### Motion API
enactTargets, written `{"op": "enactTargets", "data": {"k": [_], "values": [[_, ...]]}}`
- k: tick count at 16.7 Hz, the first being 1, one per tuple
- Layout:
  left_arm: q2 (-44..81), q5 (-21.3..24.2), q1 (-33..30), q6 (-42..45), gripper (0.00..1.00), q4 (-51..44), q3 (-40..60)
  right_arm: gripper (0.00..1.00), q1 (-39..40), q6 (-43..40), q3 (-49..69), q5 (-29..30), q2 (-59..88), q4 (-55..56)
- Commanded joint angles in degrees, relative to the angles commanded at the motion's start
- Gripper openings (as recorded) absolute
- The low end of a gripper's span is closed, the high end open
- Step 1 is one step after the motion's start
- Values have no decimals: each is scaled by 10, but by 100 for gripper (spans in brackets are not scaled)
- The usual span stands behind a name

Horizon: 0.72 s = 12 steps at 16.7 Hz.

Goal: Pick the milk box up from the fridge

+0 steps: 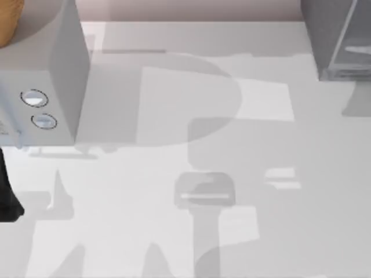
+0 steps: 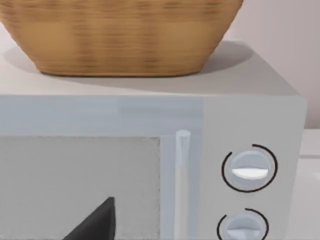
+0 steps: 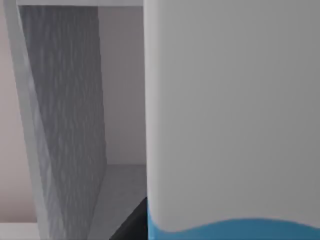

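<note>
The milk box [image 3: 230, 110] is very close in the right wrist view, a white face with a bright blue band at its lower edge. It is in front of the open fridge [image 3: 65, 125], whose grey inner wall and floor show beside it. A dark part of my right gripper [image 3: 131, 225] sits right against the box's lower corner. In the top view the fridge [image 1: 336, 40] is the dark grey cabinet at the back right, with a pale panel. A dark tip of my left gripper [image 2: 95, 222] hangs in front of the microwave door.
A light grey microwave [image 1: 43, 87] with two round dials [image 1: 35, 98] stands at the back left, and a woven basket [image 2: 120, 35] rests on top of it. A dark part of my left arm [image 1: 7, 197] shows at the left edge. The white table [image 1: 191, 174] carries only shadows.
</note>
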Motion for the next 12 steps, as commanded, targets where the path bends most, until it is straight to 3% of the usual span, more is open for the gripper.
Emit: {"op": "enactTargets", "data": {"k": [12], "values": [[0, 0, 0, 0, 100, 0, 0, 0, 91, -1, -293, 81, -678, -372]]}}
